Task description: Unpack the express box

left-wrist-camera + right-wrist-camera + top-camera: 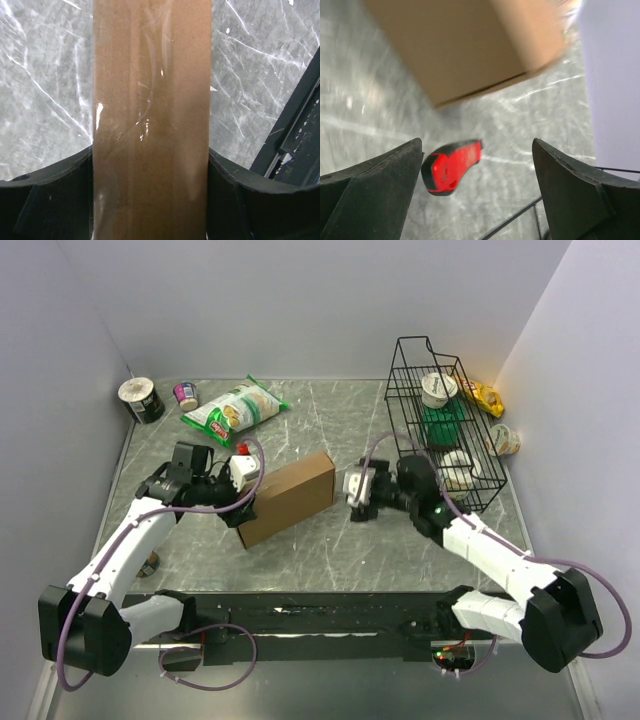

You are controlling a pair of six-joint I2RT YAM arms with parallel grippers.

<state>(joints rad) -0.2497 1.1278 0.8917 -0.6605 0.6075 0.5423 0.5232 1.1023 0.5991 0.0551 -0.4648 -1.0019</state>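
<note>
The flat brown cardboard express box (288, 498) is at the middle of the grey marbled table (330, 560), its left end clamped in the left claw (244, 502). Just right of it, the right claw (352, 502) gapes wide over a loose red-and-black handheld tool (451, 167).

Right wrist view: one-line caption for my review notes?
Open right claw over a loose red-and-black tool, with the express box beyond.

Express box (288, 498): matt brown cardboard, glossy clear tape (150, 125) strip. Worktop (330, 550): grey marbled, smooth, slight sheen. Fingers (370, 195): matt black plastic.
</note>
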